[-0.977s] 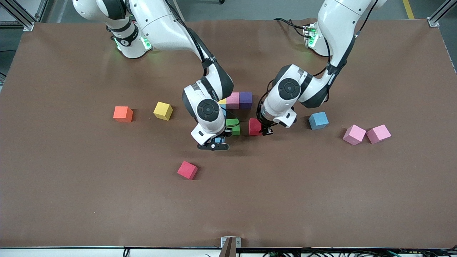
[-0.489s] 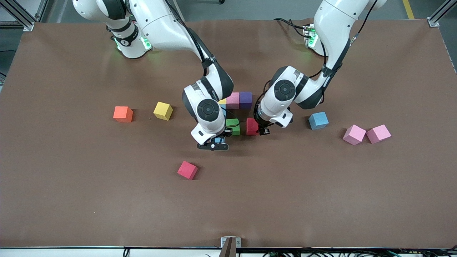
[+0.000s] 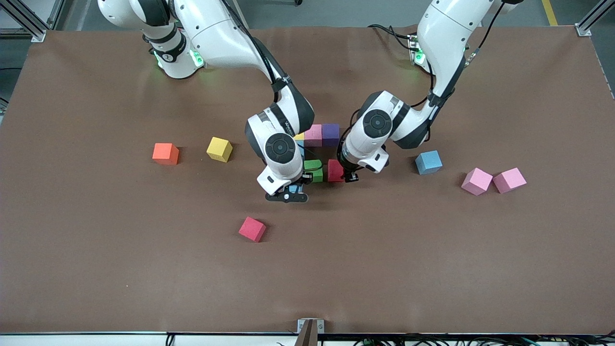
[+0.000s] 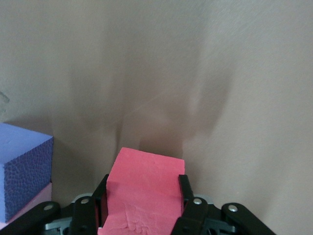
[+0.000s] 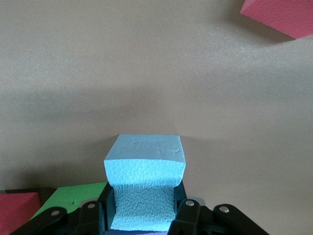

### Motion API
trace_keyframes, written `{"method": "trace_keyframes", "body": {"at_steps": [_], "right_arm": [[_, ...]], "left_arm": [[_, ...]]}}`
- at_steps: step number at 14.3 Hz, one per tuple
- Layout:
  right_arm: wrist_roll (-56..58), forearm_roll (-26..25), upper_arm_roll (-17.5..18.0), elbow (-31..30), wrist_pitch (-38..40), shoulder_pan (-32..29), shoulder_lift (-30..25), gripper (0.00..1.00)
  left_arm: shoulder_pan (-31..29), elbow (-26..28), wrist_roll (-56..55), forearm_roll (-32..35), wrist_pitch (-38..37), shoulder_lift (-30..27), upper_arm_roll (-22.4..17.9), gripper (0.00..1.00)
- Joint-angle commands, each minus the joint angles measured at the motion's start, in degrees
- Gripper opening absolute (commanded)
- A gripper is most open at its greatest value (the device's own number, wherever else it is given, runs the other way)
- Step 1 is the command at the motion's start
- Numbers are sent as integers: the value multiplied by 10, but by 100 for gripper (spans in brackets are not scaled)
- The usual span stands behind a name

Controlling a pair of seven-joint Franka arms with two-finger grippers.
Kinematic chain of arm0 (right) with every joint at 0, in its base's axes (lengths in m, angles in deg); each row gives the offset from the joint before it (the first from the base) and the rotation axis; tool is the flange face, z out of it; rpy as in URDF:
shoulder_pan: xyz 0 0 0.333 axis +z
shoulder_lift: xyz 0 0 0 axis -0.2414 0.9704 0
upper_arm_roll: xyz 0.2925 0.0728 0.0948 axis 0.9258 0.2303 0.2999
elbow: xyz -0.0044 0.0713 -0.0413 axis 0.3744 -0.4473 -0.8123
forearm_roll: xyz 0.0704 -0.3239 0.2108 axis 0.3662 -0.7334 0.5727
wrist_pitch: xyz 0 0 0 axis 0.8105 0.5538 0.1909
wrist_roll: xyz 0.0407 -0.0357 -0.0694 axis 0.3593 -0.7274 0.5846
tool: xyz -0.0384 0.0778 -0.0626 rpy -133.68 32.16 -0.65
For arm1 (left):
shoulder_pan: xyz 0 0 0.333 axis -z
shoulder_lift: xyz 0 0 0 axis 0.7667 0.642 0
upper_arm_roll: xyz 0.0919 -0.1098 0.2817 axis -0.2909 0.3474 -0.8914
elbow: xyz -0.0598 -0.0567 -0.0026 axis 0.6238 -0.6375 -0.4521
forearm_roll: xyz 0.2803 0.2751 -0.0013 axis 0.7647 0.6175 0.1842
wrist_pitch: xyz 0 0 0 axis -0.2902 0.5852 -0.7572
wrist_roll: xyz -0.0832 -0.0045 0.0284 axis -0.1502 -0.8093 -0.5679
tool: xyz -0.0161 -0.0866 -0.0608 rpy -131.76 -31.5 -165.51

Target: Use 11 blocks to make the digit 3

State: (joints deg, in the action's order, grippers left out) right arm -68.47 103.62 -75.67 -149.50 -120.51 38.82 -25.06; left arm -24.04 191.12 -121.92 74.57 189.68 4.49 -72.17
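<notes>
My left gripper (image 3: 348, 176) is shut on a red block (image 3: 335, 170) and holds it low, right beside the green block (image 3: 314, 171), with a narrow gap between them. In the left wrist view the red block (image 4: 144, 188) fills the gripper (image 4: 143, 182), with a purple block (image 4: 24, 169) close by. My right gripper (image 3: 289, 192) is shut on a light blue block (image 5: 145, 183), low over the table beside the green block (image 5: 73, 196). Pink (image 3: 313, 135), purple (image 3: 330, 134) and partly hidden yellow (image 3: 299, 136) blocks form a row by the arms.
Loose on the table lie a yellow block (image 3: 219, 149), an orange cube (image 3: 165, 153), a red block (image 3: 252, 229), a blue block (image 3: 428, 162) and two pink blocks (image 3: 476, 181) (image 3: 510, 179). The brown mat (image 3: 144, 269) has open room toward the front camera.
My left gripper has carried the red block sideways toward the green block, closing most of the gap. The right arm has stayed still with its blue block.
</notes>
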Motion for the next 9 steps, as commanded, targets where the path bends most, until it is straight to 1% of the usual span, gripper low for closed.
{"method": "trace_keyframes", "body": {"at_steps": [1, 7, 9], "right_arm": [[4, 11, -1, 8, -24, 7, 22, 2], [5, 11, 0, 14, -24, 8, 23, 2], [6, 11, -1, 14, -23, 9, 23, 2]], "left_arm": [[9, -20, -24, 18, 2, 13, -7, 29], [10, -21, -26, 26, 2, 20, -7, 29], [10, -30, -27, 27, 2, 27, -7, 29]]}}
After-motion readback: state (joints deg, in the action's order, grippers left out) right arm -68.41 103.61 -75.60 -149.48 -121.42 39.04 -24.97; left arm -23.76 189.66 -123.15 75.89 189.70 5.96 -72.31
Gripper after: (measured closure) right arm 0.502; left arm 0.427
